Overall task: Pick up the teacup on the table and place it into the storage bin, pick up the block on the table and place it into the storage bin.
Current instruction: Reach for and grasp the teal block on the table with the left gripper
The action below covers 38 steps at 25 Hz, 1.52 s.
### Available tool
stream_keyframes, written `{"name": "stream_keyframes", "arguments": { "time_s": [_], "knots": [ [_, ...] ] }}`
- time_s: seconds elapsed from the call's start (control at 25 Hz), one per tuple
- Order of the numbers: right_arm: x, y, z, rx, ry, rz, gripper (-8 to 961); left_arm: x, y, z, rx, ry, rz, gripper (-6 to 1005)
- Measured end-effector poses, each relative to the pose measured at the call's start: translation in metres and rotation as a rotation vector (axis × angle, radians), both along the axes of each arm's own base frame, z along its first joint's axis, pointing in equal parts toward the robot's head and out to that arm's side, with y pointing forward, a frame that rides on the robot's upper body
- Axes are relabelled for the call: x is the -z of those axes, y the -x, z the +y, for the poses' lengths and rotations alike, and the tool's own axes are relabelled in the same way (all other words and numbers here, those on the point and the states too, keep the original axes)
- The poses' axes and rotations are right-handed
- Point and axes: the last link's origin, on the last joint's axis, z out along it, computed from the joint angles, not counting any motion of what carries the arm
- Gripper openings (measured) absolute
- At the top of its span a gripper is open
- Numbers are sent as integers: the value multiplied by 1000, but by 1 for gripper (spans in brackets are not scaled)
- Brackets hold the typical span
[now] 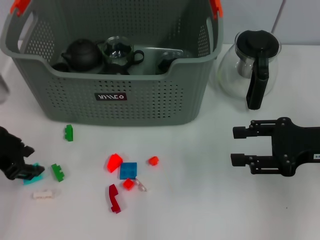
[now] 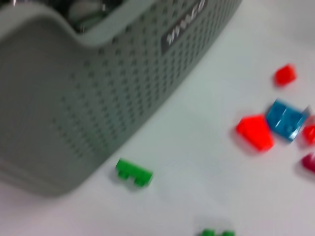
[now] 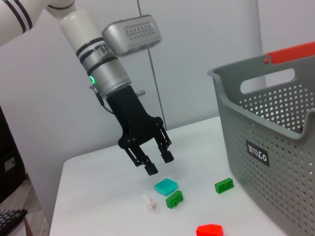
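Note:
The grey perforated storage bin (image 1: 125, 95) stands at the back of the table, with a black teapot (image 1: 81, 54) and a glass cup (image 1: 118, 50) inside. No teacup stands on the table. Small blocks lie in front: a teal block (image 1: 34, 179), green ones (image 1: 68, 132) (image 1: 57, 172), a red one (image 1: 114, 162) and a blue one (image 1: 128, 170). My left gripper (image 1: 22, 167) is at the far left. The right wrist view shows the left gripper (image 3: 160, 163) open just above the teal block (image 3: 166, 186), holding nothing. My right gripper (image 1: 239, 146) rests open at the right.
A glass teapot with a black handle (image 1: 252, 65) stands right of the bin, behind the right gripper. A white block (image 1: 43, 194), a dark red curved piece (image 1: 114, 197) and small red pieces (image 1: 153, 160) lie near the table's front. The bin wall (image 2: 74, 113) fills the upper left of the left wrist view.

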Motion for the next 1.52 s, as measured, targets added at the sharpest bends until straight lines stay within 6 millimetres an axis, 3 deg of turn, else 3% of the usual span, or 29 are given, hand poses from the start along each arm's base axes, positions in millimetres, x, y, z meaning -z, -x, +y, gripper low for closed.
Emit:
{"name": "stream_keyframes", "arguments": {
  "time_s": [0.24,0.64,0.72,1.52],
  "knots": [
    [0,0,0,0,1,0,688,10,0,7,10,21,130,539],
    [0,0,0,-3,0,-1,688,20,1,10,-16,41,164,604],
    [0,0,0,-4,-2,-2,688,23,2,9,-9,52,180,713],
    [0,0,0,-2,-3,-2,686,36,9,16,5,59,224,706]
  ]
}}
